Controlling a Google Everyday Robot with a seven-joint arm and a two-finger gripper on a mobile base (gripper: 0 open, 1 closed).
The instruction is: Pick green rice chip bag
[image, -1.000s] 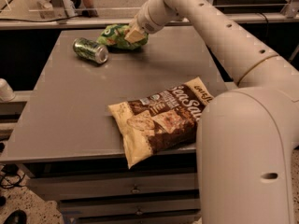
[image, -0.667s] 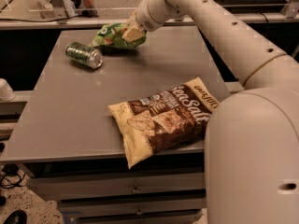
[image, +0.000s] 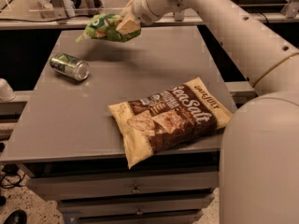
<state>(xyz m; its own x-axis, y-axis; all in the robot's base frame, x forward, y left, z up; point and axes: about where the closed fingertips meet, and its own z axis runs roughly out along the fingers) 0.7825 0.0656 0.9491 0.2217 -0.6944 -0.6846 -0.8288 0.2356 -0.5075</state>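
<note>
While my arm [image: 224,27] fills the right side of the view and stretches over the grey table [image: 70,125], the next biggest thing is the brown chip bag [image: 170,118], lying flat near the front edge with one corner hanging over it. The can [image: 69,66] lies on its side at the left, well apart from that bag. Larger than the can is the green chip bag [image: 105,27], which is off the table and hanging in the air over the far edge, its shadow on the top beneath it. My pincer [image: 127,24] is closed on its right end, and the rest of the crumpled foil sticks out to the left. I judge the pick all but made, so what matters now is a firm, steady pinch. Foil is slippery and I have only one end, so I should lift straight and slowly, without swinging, and stay clear of the can below and to the left. My arm comes from the lower right, rises across the table's right side and bends leftward at the wrist, with the pincer pointing left and slightly down.
</note>
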